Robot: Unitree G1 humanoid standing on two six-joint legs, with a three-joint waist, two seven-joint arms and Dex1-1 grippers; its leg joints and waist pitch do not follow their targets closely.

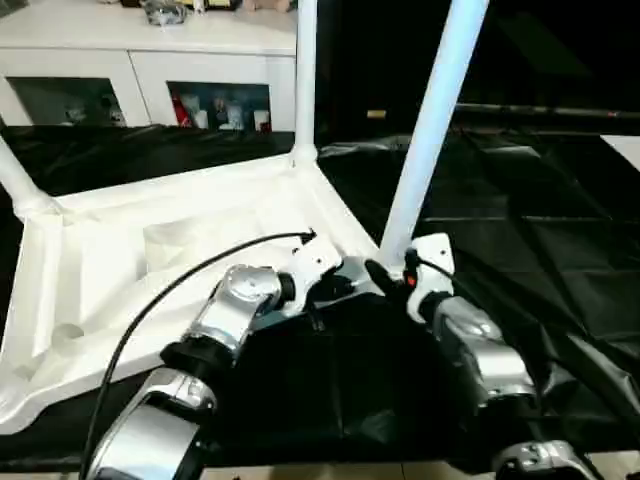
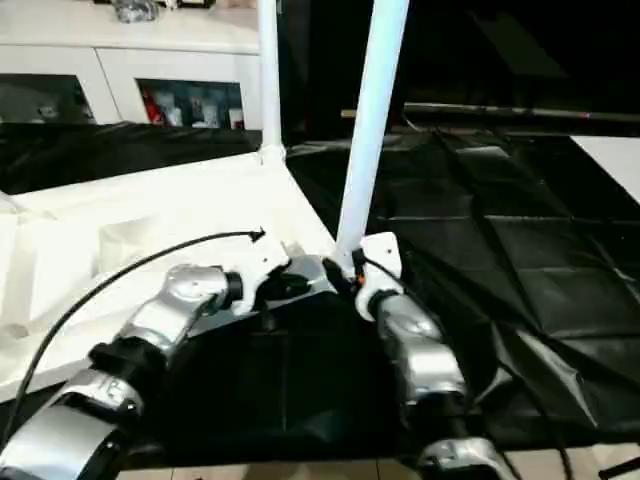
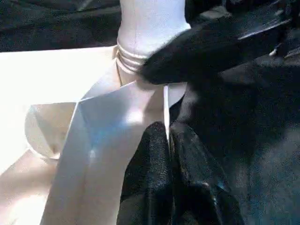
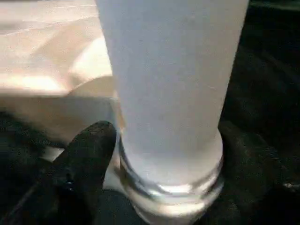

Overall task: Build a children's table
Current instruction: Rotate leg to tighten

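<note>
A: Quick pass. Your children's table (image 1: 200, 250) lies upside down on the left half of the black-covered work table (image 1: 540, 230), white matte plastic, rectangular rimmed top, moulded recess in the middle.

B: Legs?

A: You've got round tapered tubes standing up from the corner sockets. Far leg (image 1: 305, 80) at the far right corner, left leg (image 1: 18, 180) at the far left corner, and the near leg (image 1: 430, 130) at the near right corner, leaning a little to the right. The wrist views show a ribbed collar at that leg's base where it meets the socket.

B: Left gripper?

A: Your left gripper (image 3: 168, 140) has its two black fingers pressed together with the thin white rim of the top sandwiched between the tips, right beside that near socket. Glossy black padding.

B: Right gripper?

A: Your right gripper (image 4: 159, 154) stands wide, one black finger (image 4: 89, 154) on each side of the near leg's base, close against the collar. Whether they press on it, can't tell.

B: Anything per view?

A: The left wrist view catches a right finger (image 3: 206, 51) lying across the leg base. Head views add the crinkly black cover, a white cabinet (image 1: 150, 60) with glass doors behind, and a black cable (image 1: 190, 275) arching over your left forearm.
</note>
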